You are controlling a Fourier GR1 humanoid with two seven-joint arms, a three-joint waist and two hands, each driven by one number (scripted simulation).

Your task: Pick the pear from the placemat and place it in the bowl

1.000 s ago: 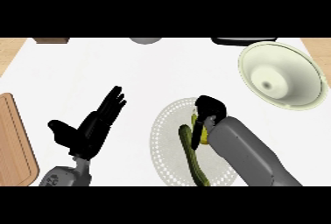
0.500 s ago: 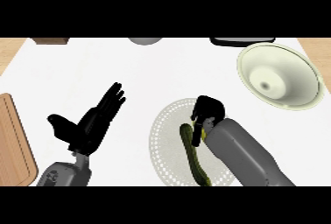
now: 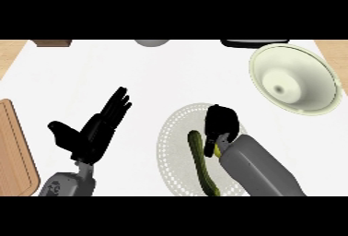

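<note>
Vs the frame half a sec ago: right hand (image 3: 222, 123) has slid a little toward the near edge of the round white dotted placemat (image 3: 176, 138), wrist now lower over it. Left hand (image 3: 92, 133) approx. unchanged, same spot and tilt. Cream round bowl (image 3: 309, 62) hasn't moved.

Pose: right grey forearm (image 3: 262, 170) comes in from lower right, angled up-left across the placemat's right half. The black hand is bent down at the wrist, fingers curled under and closed over the small yellow-green pear (image 3: 217, 150). Can't tell if it's off the mat yet. Left hand rests over the white countertop (image 3: 81, 69), left of the placemat, fingers straight and close together, pointing up-right, thumb out to the left, holding nothing. Its forearm (image 3: 68, 186) enters at the lower left.

Pear: only a small yellow-green patch shows, betw. the heel of the right hand and the forearm. The rest is hidden, so shape unclear. It sits over the placemat's centre-right, well apart from the bowl at upper right.

Also on the mat: a long dark-green curved thing (image 3: 202, 161), just left of the right forearm. Light wooden board (image 3: 15, 152) at the left edge.
</note>
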